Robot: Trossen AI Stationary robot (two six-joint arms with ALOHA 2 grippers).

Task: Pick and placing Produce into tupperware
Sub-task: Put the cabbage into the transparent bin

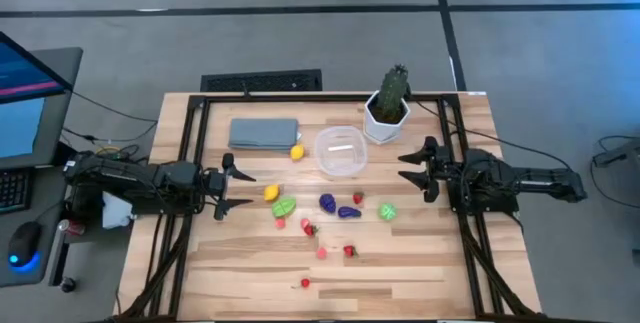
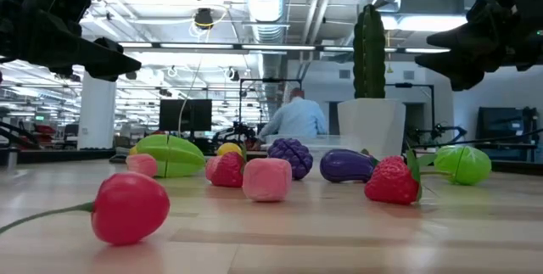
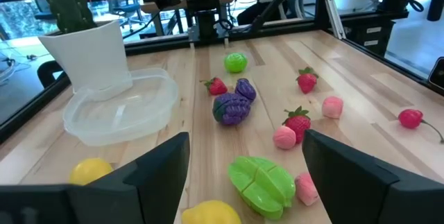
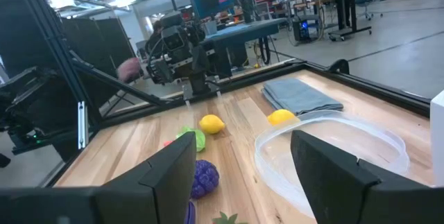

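Tiny toy produce [image 1: 327,202] scattered on wooden table [image 1: 420,263] near round clear tupperware [image 1: 340,152]; left gripper [image 1: 237,190] fingers apart; right gripper [image 1: 408,168] fingers apart.

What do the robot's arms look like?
Both arms are dark, almost black, and made of chunky jointed sections. The left arm and the right arm match. Each ends in a tool with two flat, pointed black fingers: the left tool and the right tool. Thin dark cables trail off behind each arm.
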